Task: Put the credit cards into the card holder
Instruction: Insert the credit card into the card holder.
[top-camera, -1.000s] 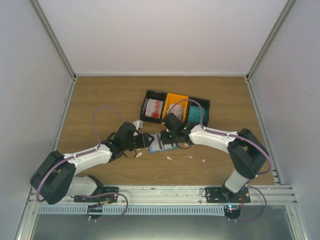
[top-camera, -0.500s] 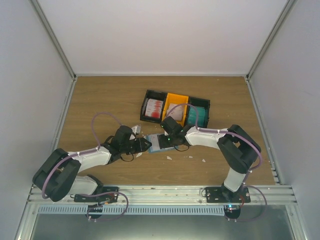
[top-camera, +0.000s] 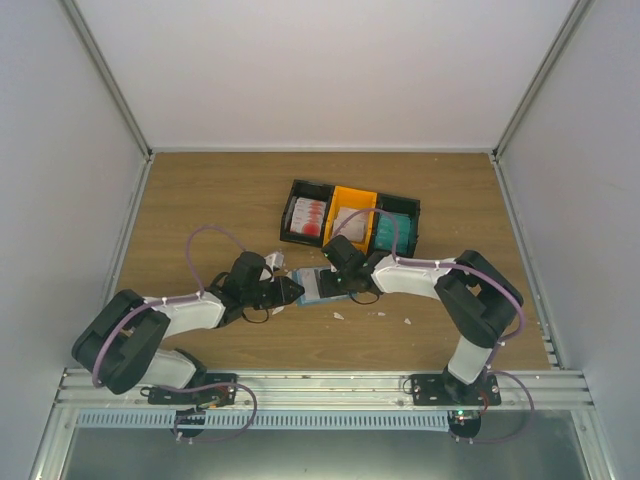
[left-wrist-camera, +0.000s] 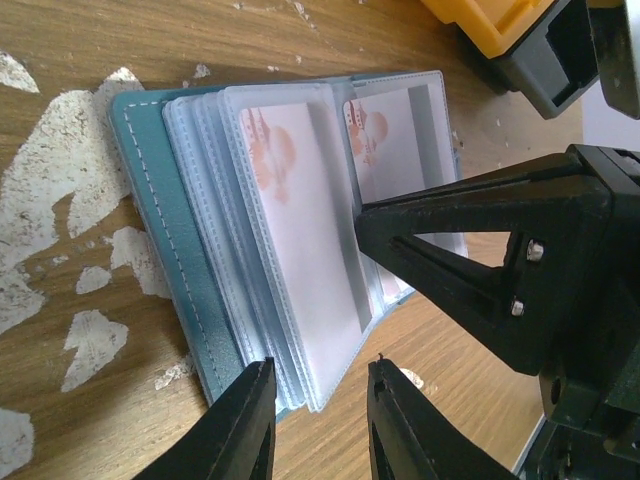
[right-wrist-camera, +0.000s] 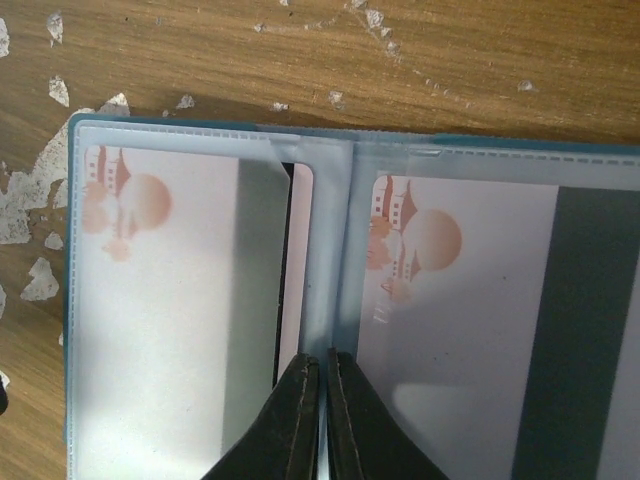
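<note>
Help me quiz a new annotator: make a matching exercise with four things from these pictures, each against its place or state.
Things:
1. card holder
2. left gripper
3. right gripper
4. orange bin

Places or states:
A. shut, above the holder's centre fold
B. between two black bins
C. lying open on the table
D. fingers apart at the holder's edge

Pairs: 1-C, 2-D, 3-A, 4-B
</note>
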